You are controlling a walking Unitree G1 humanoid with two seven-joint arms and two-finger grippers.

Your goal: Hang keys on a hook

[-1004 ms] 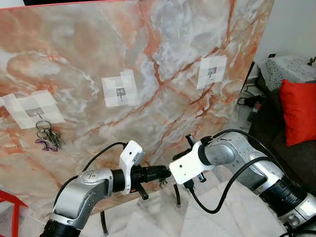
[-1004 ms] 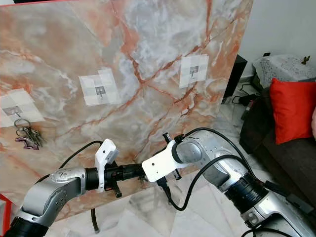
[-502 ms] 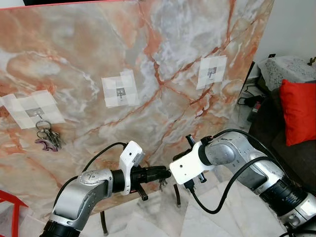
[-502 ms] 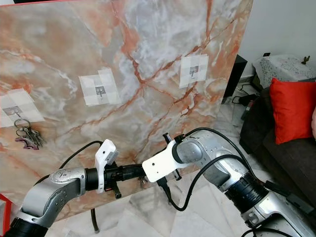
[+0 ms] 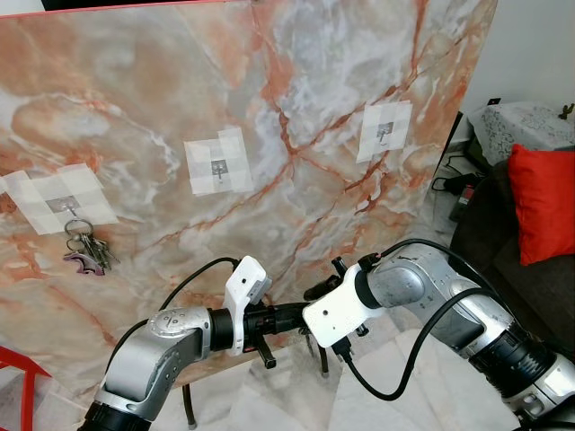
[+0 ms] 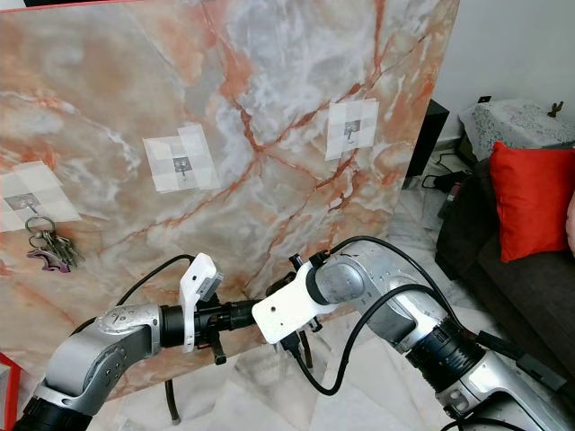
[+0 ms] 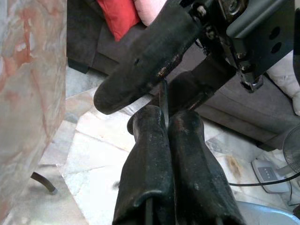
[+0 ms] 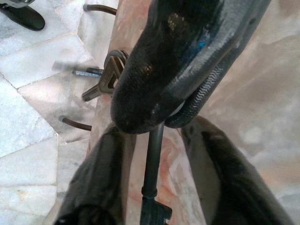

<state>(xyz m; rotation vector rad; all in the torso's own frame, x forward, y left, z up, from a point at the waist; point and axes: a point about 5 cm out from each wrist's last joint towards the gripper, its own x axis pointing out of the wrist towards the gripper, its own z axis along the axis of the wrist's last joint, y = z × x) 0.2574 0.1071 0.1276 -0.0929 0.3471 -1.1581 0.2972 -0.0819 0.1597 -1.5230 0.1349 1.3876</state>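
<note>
Pinching keys [image 8: 104, 77], left pincer [image 7: 168, 123] (closed), right pincer [image 8: 154, 140] apart

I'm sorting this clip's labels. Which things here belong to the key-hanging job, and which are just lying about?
Job:
- key bunch, pinched between both grippers' fingers
- left gripper
- right gripper
- free middle hook and right hook

Lying about:
- hung keys on the left hook
- red cushion
- marble board
</note>
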